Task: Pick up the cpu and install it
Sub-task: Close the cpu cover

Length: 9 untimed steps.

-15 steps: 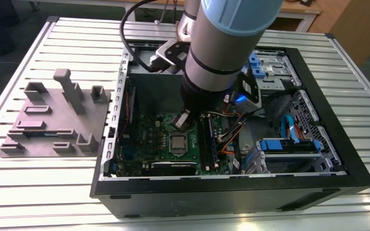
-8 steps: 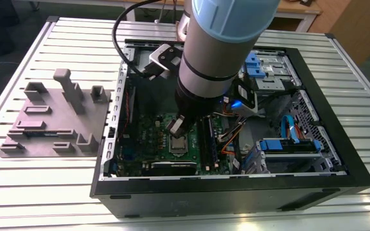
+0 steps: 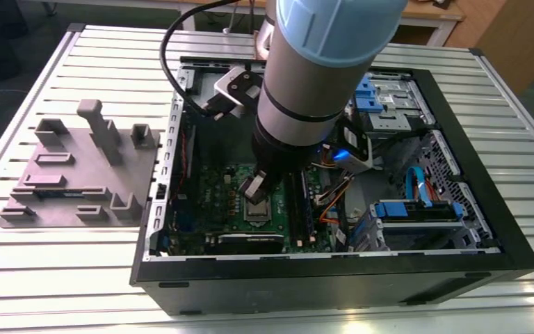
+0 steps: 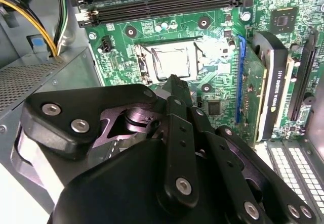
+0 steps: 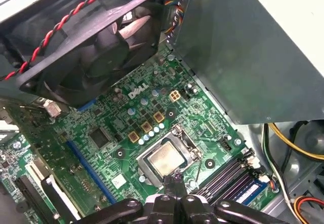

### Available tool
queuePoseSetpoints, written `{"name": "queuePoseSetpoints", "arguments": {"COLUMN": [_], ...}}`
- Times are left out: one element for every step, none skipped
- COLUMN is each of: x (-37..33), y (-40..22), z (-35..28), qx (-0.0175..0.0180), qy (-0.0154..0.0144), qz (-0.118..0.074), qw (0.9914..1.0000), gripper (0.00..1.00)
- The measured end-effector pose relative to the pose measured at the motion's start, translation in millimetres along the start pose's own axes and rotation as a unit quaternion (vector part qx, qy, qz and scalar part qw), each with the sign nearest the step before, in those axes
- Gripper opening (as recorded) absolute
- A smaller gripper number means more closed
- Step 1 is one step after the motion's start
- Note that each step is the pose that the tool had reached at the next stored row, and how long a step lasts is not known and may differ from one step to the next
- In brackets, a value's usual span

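Note:
The cpu (image 5: 164, 161) lies flat in the motherboard socket, its silver-grey top showing inside the metal socket frame (image 4: 172, 62). My gripper (image 5: 175, 177) hangs just above the socket's edge, its two black fingers pressed together and holding nothing. In the second wrist view the fingertips (image 4: 174, 81) end just short of the cpu. In the exterior view the gripper (image 3: 254, 192) reaches down into the open computer case, right over the cpu (image 3: 259, 211).
A grey tray (image 3: 81, 174) with upright fixtures sits on the slatted table at the exterior view's left. Around the socket are a black fan (image 5: 91, 47), memory slots (image 4: 157, 1), a graphics card (image 4: 273, 82), a grey power-supply box (image 4: 40, 77) and loose cables (image 5: 288, 138).

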<state>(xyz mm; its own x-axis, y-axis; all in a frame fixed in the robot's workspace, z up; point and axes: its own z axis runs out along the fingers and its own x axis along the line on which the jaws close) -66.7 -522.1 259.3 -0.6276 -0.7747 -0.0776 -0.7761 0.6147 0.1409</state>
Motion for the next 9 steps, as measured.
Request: {"name": "queuePoseSetpoints", "arguments": {"x": [0.8,1.6,2.2,2.5,2.7,2.8,2.9,3.0,3.1], "y": [-0.7,-1.2,-1.6,-1.8,-2.0,-2.1,-2.2,-2.3,-2.3], "z": [-0.1,-0.1,-0.1,-0.1,-0.1,-0.1,-0.1,-0.1,-0.1], "qx": [0.0000,0.0000,0.0000,0.0000,0.0000,0.0000,0.0000,0.0000,0.0000], "qy": [0.0001,0.0001,0.0000,0.0000,0.0000,0.0000,0.0000,0.0000,0.0000], "qz": [0.000,0.000,0.000,0.000,0.000,0.000,0.000,0.000,0.000], "qw": [1.00000,1.00000,1.00000,1.00000,1.00000,1.00000,1.00000,1.00000,1.00000], "gripper": [0.10,0.10,0.10,0.10,0.10,0.10,0.10,0.10,0.10]}}
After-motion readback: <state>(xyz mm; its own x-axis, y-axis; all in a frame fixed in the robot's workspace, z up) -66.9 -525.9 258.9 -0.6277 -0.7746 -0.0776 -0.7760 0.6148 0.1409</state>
